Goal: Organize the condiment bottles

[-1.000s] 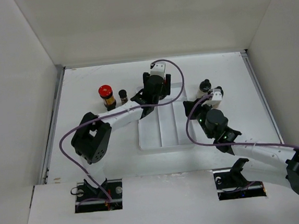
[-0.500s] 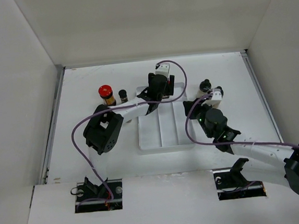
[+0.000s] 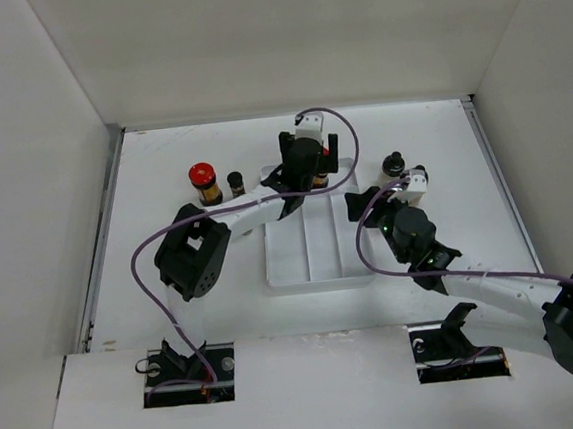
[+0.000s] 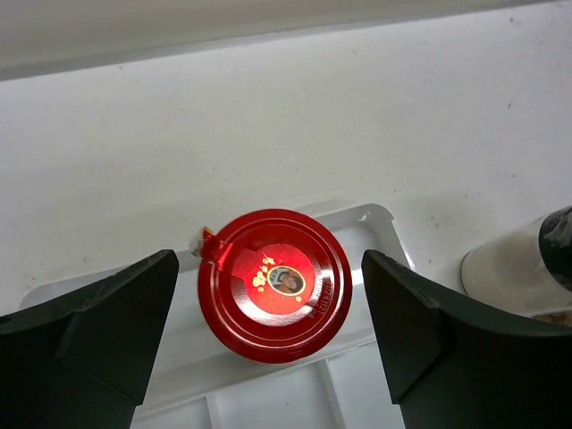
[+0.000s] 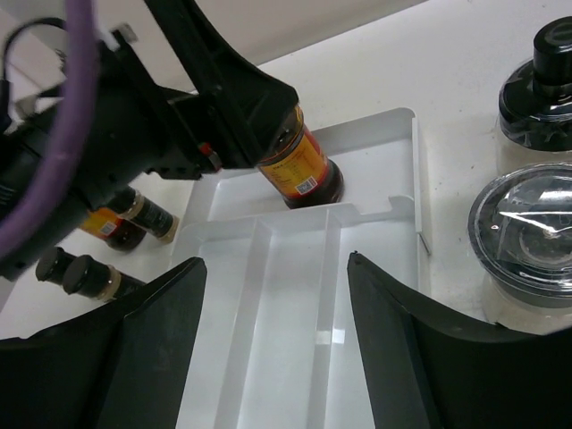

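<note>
A wide amber jar with a red lid (image 4: 275,284) stands upright in the far compartment of the white divided tray (image 3: 310,258). My left gripper (image 4: 268,335) hangs straight above it, open, with a gap on each side of the lid. In the right wrist view the same jar (image 5: 302,168) shows under the left arm. My right gripper (image 5: 277,357) is open over the tray's long compartments, holding nothing. A second red-lidded jar (image 3: 202,181) and a small dark bottle (image 3: 236,186) stand left of the tray. Two black-capped jars (image 5: 536,98) (image 5: 527,241) stand to its right.
Two more small black-capped bottles (image 5: 85,273) stand left of the tray, beside a dark one (image 5: 150,216). White walls close in the table at the back and on both sides. Purple cables loop off both arms.
My left gripper's jaws have opened and let go of the red-lidded jar, which now stands in the tray's far compartment. The right gripper's jaws have also opened wide.
</note>
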Robot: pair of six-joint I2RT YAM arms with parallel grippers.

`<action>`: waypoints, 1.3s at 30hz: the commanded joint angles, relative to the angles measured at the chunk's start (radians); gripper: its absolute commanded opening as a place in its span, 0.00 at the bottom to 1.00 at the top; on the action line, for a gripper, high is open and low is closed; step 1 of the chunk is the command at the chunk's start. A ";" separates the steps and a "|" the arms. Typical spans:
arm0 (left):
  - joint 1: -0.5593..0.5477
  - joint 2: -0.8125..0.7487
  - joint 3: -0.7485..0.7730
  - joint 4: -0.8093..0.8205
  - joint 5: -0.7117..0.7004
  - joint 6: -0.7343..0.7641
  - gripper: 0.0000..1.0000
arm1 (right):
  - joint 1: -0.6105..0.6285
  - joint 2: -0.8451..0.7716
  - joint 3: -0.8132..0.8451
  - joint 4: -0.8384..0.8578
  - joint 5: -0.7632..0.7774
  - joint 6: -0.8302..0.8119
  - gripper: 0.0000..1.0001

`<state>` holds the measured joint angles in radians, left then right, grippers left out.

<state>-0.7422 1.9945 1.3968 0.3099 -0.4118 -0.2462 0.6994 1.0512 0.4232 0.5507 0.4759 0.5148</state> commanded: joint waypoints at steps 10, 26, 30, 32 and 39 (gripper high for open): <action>0.169 -0.492 -0.272 -0.081 -0.218 -0.096 0.70 | -0.013 -0.008 -0.006 0.048 0.009 0.016 0.50; 0.428 -0.559 -0.484 -0.172 -0.185 -0.199 0.86 | -0.008 0.082 0.022 0.057 -0.036 0.016 0.89; 0.448 -0.494 -0.450 -0.170 -0.150 -0.197 0.86 | -0.008 0.095 0.026 0.057 -0.048 0.016 0.90; 0.461 -0.462 -0.430 -0.170 -0.116 -0.203 0.86 | -0.008 0.098 0.029 0.057 -0.051 0.016 0.90; 0.481 -0.379 -0.380 -0.167 -0.111 -0.206 0.86 | -0.008 0.115 0.037 0.057 -0.056 0.011 0.90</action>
<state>-0.2749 1.6081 0.9588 0.1081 -0.5354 -0.4393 0.6930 1.1610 0.4221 0.5537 0.4339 0.5278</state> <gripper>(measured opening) 0.858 0.899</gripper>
